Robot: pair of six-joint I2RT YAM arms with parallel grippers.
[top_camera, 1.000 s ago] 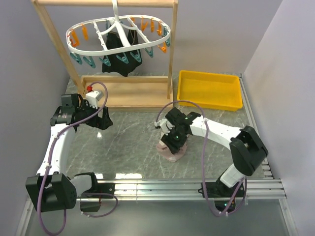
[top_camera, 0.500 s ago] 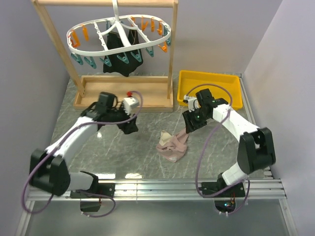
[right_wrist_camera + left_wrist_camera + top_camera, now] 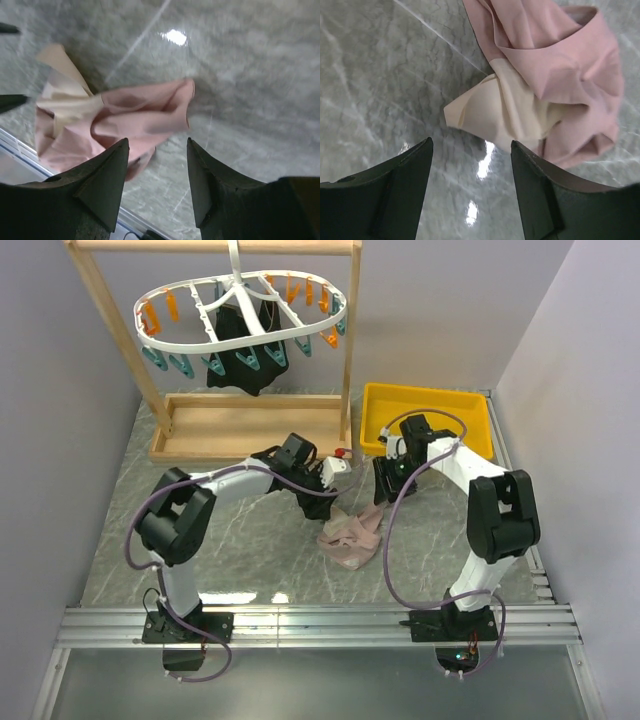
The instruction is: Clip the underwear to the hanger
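The pink underwear (image 3: 352, 535) with a beige waistband lies crumpled on the marble table, near the middle. It shows in the left wrist view (image 3: 545, 85) and the right wrist view (image 3: 115, 120). My left gripper (image 3: 322, 502) is open and empty, just left of the underwear and above the table (image 3: 471, 147). My right gripper (image 3: 385, 483) is open and empty, just right of and behind the underwear (image 3: 157, 145). The white oval hanger (image 3: 240, 315) with orange and teal clothespins hangs from the wooden rack at the back left.
A black garment (image 3: 245, 355) is clipped under the hanger. The wooden frame rack (image 3: 250, 425) stands at the back left. A yellow tray (image 3: 430, 420) sits at the back right, close behind my right gripper. A metal rail (image 3: 320, 625) runs along the near edge.
My left arm has swung right from the table's left side to the underwear. My right gripper has moved back toward the yellow tray. The underwear stays on the table.
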